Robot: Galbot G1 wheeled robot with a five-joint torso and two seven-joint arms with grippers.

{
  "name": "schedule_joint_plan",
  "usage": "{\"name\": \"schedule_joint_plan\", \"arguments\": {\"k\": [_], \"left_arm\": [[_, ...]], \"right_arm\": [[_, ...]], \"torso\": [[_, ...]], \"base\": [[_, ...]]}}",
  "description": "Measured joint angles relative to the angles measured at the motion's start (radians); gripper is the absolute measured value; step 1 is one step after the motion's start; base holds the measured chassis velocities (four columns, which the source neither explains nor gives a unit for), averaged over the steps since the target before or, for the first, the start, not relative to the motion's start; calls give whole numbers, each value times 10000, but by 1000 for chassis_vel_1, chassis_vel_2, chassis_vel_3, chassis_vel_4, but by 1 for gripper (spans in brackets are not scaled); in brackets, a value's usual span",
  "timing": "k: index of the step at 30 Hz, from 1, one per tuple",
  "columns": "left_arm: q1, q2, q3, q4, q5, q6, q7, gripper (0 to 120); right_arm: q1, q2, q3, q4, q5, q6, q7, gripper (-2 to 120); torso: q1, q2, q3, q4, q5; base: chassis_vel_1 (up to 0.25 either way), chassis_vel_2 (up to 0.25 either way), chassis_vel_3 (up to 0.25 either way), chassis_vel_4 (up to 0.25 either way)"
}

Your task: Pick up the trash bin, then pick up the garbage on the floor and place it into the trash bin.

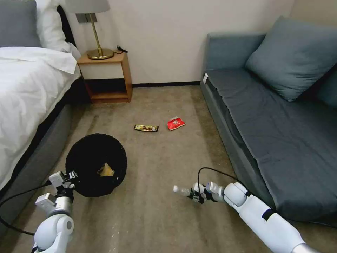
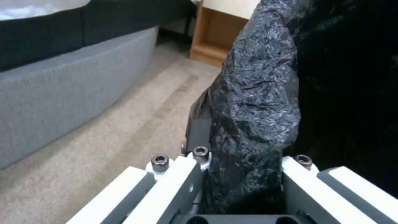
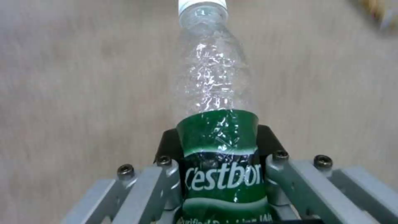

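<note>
We hold the trash bin (image 1: 96,164) by its near rim with our left gripper (image 1: 72,174), fingers clamped on the crinkly black liner (image 2: 257,102), beside the bed (image 1: 28,91). A crumpled tan paper bag (image 1: 106,170) lies inside it. Our right gripper (image 1: 195,194) holds the clear bottle (image 3: 219,124) above the carpet (image 1: 158,218), fingers closed on its green label, cap pointing toward the bin. The gold-brown bar wrapper (image 1: 146,128) and red snack packet (image 1: 176,123) lie on the floor, near each other, between the nightstand (image 1: 105,75) and the sofa (image 1: 273,116).
</note>
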Motion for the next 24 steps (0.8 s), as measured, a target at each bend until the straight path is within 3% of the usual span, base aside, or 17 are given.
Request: {"name": "schedule_joint_plan", "arguments": {"k": [4, 10, 12, 14, 17, 24], "left_arm": [[-63, -115, 95, 4, 176, -59, 19, 3], [-227, -258, 299, 222, 345, -65, -78, 3], [-327, -343, 365, 376, 441, -57, -398, 3], [-359, -362, 382, 414, 447, -48, -486, 3], [-516, -468, 481, 623, 454, -26, -738, 3], [-618, -686, 591, 775, 465, -22, -783, 3]], "right_arm": [[1220, -16, -1132, 1395, 1347, -476, 593, 26], [2851, 411, -2543, 1999, 3368, -907, 1575, 26], [3658, 752, -3244, 2124, 4414, -1086, 2101, 26], [3810, 818, -3382, 2135, 4627, -1098, 2239, 26], [4622, 1463, -4350, 2096, 6172, -1113, 3072, 26], [5121, 2747, -5092, 986, 6756, -940, 3348, 26]], "torso": [[0, 0, 1, 0, -1], [0, 0, 0, 1, -3], [0, 0, 1, 1, -2], [0, 0, 1, 3, -1], [1, 0, 1, 1, 0], [0, 0, 1, 1, -1]], "base": [[0, 0, 0, 0], [0, 0, 0, 0], [0, 0, 0, 0], [0, 0, 0, 0], [0, 0, 0, 0], [0, 0, 0, 0]]}}
